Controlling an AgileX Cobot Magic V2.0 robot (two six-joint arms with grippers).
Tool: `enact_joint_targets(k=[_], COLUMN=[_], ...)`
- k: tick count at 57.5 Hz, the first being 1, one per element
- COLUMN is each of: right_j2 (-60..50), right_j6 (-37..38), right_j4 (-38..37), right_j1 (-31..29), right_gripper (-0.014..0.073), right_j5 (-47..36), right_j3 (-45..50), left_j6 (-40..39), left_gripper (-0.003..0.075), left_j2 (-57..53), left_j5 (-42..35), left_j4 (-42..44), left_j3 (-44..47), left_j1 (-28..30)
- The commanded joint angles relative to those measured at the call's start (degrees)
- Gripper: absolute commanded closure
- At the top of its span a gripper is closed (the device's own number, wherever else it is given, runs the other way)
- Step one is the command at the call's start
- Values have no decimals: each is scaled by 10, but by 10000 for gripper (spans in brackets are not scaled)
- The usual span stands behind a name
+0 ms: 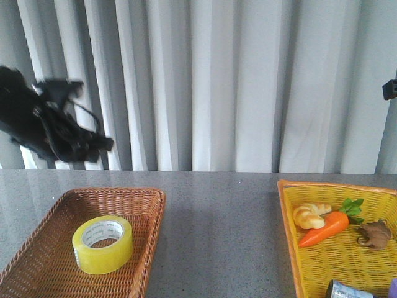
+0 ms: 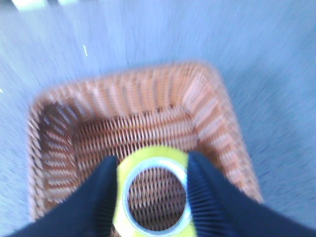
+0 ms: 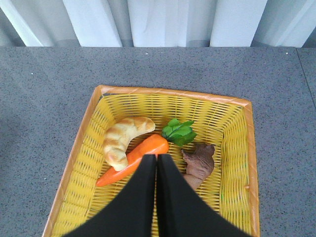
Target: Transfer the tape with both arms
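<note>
The yellow tape roll with its white core lies flat in the brown wicker basket. My left arm is raised and motion-blurred at the upper left, its gripper well above the basket. In the left wrist view the open gripper frames the tape, one finger on each side of it, over the basket. I see no grip on it. My right gripper is shut and empty, above the yellow basket. Only a bit of the right arm shows at the front view's right edge.
The yellow basket at the right holds a croissant, a carrot, a brown lump and a silvery-blue cylinder. Grey tabletop lies between the baskets. A curtain hangs behind.
</note>
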Motion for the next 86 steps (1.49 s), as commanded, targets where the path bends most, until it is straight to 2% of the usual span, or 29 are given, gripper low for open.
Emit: enact_joint_targets(k=[1,4,22,58,64,69,86], right_j2=[-25,-25,-25,-25,-25,-25,-25], right_j6=[-2,-2,-2,-2,-2,-2,-2], right_j4=[1,1,1,1,1,1,1], right_j1=[-3,-3,-3,-3,-3,-3,-3], right_gripper=[601,601,601,601,601,601,601], right_j5=[-34,-34,-34,-34,-34,-34,-34], right_j3=[-13,-13,-13,-13,-13,-13,-13], left_j6=[4,4,0,0,3,16,59], left_gripper=[644,729,727,727,727,727,726], left_j2=[-71,-92,-161,-171,-229,-309,-657], left_j5=[-18,-18,-6,-16,-63,-151,-512], left_j4=[-8,-8,-13,-12,-12,-11,-7], left_j3=[-20,-20,-20,-4,61,160,657], left_j1=[-4,-4,-4,-4,-4,-1,10])
